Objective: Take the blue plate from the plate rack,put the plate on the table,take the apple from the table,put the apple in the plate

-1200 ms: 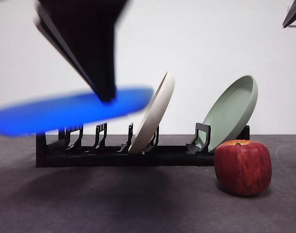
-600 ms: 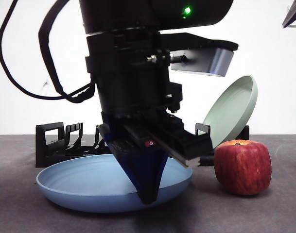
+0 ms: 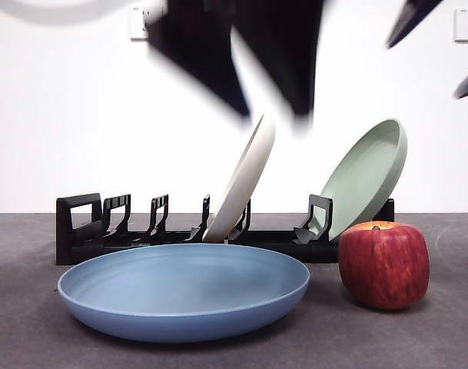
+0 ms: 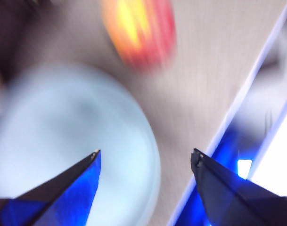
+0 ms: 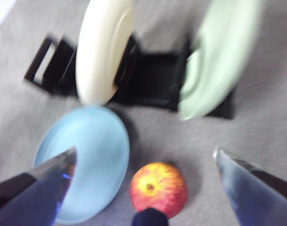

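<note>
The blue plate (image 3: 184, 296) lies flat on the table (image 3: 34, 338) in front of the plate rack (image 3: 87, 231). The apple (image 3: 384, 264) stands on the table just right of the plate, apart from it. My left gripper (image 3: 272, 108) is open and empty, blurred, high above the plate; its wrist view shows the plate (image 4: 72, 141) and the apple (image 4: 138, 28) below the open jaws (image 4: 145, 157). My right gripper (image 3: 426, 69) is open and empty, high above the apple (image 5: 158, 188), with the blue plate (image 5: 84, 160) beside it.
A cream-white plate (image 3: 241, 181) and a pale green plate (image 3: 366, 177) lean in the rack's slots behind the blue plate and the apple. They also show in the right wrist view, cream (image 5: 103, 47) and green (image 5: 218, 61). A white wall stands behind the rack.
The left gripper has let go of the blue plate on the table and risen quickly. The right gripper's tips have come lower into view at the top right.
</note>
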Controlling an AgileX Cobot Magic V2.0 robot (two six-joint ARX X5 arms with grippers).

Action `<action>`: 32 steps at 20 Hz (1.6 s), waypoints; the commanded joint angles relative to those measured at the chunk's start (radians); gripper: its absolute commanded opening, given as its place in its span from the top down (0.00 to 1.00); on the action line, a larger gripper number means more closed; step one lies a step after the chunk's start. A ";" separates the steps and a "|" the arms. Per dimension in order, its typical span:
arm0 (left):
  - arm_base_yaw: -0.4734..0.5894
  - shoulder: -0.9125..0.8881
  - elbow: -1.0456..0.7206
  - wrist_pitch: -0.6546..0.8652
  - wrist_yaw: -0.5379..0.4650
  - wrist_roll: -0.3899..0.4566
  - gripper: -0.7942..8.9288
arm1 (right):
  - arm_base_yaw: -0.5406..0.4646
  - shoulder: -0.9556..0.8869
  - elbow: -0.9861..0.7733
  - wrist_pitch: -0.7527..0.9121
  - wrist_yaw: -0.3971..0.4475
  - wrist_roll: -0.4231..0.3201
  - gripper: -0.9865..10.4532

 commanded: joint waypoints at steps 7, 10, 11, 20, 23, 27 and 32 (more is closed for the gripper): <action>0.048 -0.378 0.169 -0.034 -0.290 -0.013 0.59 | 0.277 0.320 0.103 -0.126 0.297 -0.081 0.47; 0.048 -0.468 0.185 -0.050 -0.387 -0.013 0.59 | 0.326 0.455 0.103 -0.125 0.383 -0.078 0.47; 0.048 -0.493 0.185 -0.056 -0.402 -0.013 0.59 | 0.335 0.500 0.103 -0.119 0.389 -0.078 0.47; 0.048 -0.557 0.185 -0.182 -0.498 -0.018 0.59 | 0.340 0.655 0.103 -0.095 0.389 -0.053 0.92; 0.048 -0.556 0.185 -0.201 -0.520 -0.018 0.59 | 0.341 0.597 0.108 -0.109 0.388 -0.031 0.92; 0.048 -0.556 0.185 -0.196 -0.549 -0.018 0.59 | 0.388 0.470 0.161 -0.122 0.310 -0.006 0.92; 0.048 -0.554 0.185 -0.200 -0.572 -0.015 0.60 | 0.496 0.492 0.327 -0.093 0.259 -0.006 0.92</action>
